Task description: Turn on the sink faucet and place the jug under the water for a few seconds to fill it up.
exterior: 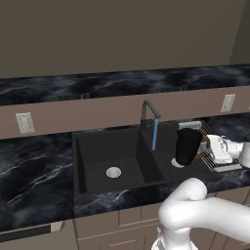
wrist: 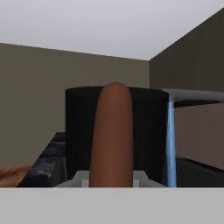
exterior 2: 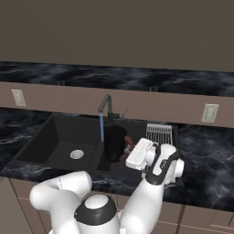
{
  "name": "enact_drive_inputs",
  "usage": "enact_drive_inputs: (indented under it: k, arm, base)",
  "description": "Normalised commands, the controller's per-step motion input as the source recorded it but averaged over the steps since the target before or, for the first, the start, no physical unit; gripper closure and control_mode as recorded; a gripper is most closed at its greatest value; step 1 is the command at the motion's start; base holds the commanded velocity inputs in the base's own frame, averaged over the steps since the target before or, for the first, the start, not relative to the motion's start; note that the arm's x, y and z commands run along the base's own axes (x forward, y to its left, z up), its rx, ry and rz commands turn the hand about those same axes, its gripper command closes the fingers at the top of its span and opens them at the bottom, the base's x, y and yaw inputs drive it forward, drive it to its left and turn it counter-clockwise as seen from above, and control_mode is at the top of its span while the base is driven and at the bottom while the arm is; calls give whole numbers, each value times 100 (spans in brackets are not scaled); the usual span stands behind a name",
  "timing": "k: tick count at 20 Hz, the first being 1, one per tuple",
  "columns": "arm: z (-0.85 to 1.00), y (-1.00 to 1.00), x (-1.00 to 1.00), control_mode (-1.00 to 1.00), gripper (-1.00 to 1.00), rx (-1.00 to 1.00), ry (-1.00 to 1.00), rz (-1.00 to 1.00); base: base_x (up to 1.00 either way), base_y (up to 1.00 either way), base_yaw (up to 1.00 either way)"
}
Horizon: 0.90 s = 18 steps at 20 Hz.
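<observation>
The jug [exterior: 187, 146], a tall black cylinder with a brown handle [exterior: 203, 149], hangs upright over the sink's [exterior: 97, 146] smaller right bowl. My gripper [exterior: 207, 148] is shut on that handle from the right. The dark sink faucet [exterior: 149, 111] stands behind the divider, and a thin blue stream of water [exterior: 155, 134] falls from its spout just left of the jug, beside it and not into it. In the hand view the handle [wrist: 111, 131] fills the middle in front of the jug [wrist: 78, 131], between the tips of my gripper [wrist: 110, 178]. The water [wrist: 171, 144] runs along the jug's right edge.
A wire dish rack [exterior: 222, 162] lies on the right end of the sink unit, under my hand. Wall outlets sit on the backsplash at the left [exterior: 25, 122] and right [exterior: 227, 102]. The large left bowl has a round silver drain [exterior: 113, 172].
</observation>
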Motion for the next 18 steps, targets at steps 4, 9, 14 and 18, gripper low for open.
enact_drive_inputs:
  k: [4, 9, 14, 18]
  arm:
    - [-37, -41, 0, -100, 100, 7, -12, 19]
    - [-16, -21, 4, -100, 100, 5, -15, 20]
    - [-4, 5, 33, -100, 100, 0, -7, 13]
    - [0, 35, 30, -100, 100, 0, -2, 0]
  base:
    - [0, 0, 0]
    - [0, 0, 0]
    - [0, 0, 0]
    - [0, 0, 0]
